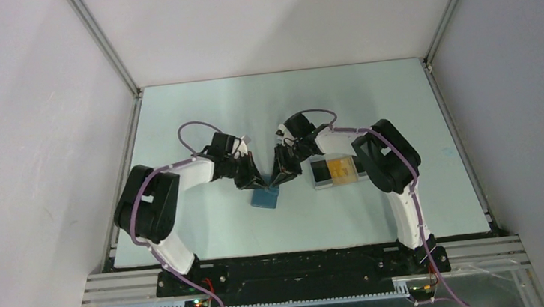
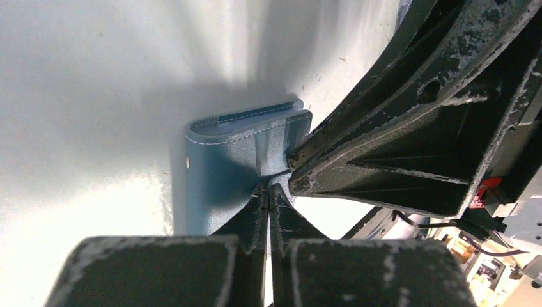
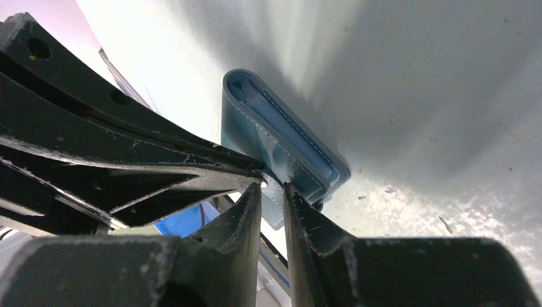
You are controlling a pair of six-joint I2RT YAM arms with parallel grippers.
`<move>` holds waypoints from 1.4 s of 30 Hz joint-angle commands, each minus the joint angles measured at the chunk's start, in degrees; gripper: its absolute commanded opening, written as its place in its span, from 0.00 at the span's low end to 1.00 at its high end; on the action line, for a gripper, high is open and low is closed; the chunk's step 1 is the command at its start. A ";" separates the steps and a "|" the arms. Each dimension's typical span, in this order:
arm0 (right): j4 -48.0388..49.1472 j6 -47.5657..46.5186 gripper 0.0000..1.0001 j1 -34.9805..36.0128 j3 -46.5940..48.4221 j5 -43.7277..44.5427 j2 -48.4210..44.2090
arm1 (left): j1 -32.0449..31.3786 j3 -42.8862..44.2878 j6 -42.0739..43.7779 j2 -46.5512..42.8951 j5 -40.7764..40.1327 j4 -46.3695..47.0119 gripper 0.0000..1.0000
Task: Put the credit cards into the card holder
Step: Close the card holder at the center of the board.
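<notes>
The blue card holder (image 1: 265,197) lies on the table between both arms, folded with its stitched layers a little apart (image 3: 268,134). My left gripper (image 1: 257,182) comes down on it from the left. In the left wrist view it (image 2: 268,189) is shut on a thin flap of the card holder (image 2: 230,153). My right gripper (image 1: 280,178) meets it from the right, its jaws (image 3: 273,190) slightly apart, with a corner of the flap showing in the gap. Yellow-orange credit cards (image 1: 340,168) lie in a clear tray under the right arm.
The clear plastic tray (image 1: 320,182) sits just right of the card holder, partly under the right forearm. The two grippers' fingertips almost touch over the holder. Grey enclosure walls ring the table (image 1: 208,227).
</notes>
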 commanded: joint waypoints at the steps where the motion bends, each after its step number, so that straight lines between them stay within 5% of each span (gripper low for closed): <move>1: -4.45 -3.20 0.25 -0.41 -0.24 2.27 -3.11 | -0.22 1.85 3.16 0.88 -2.31 -0.42 0.00; 10: -8.02 -7.00 0.25 -0.18 -0.20 3.88 -7.40 | -1.37 3.75 3.08 2.31 -2.60 -0.43 0.00; 22: -3.99 -5.32 0.02 2.64 -0.04 1.94 -4.38 | -1.85 2.61 3.00 2.68 -4.17 -0.40 0.00; 42: -7.03 -6.83 0.04 3.54 2.15 5.71 -3.67 | -2.76 1.28 3.61 -0.04 -6.54 -2.51 0.03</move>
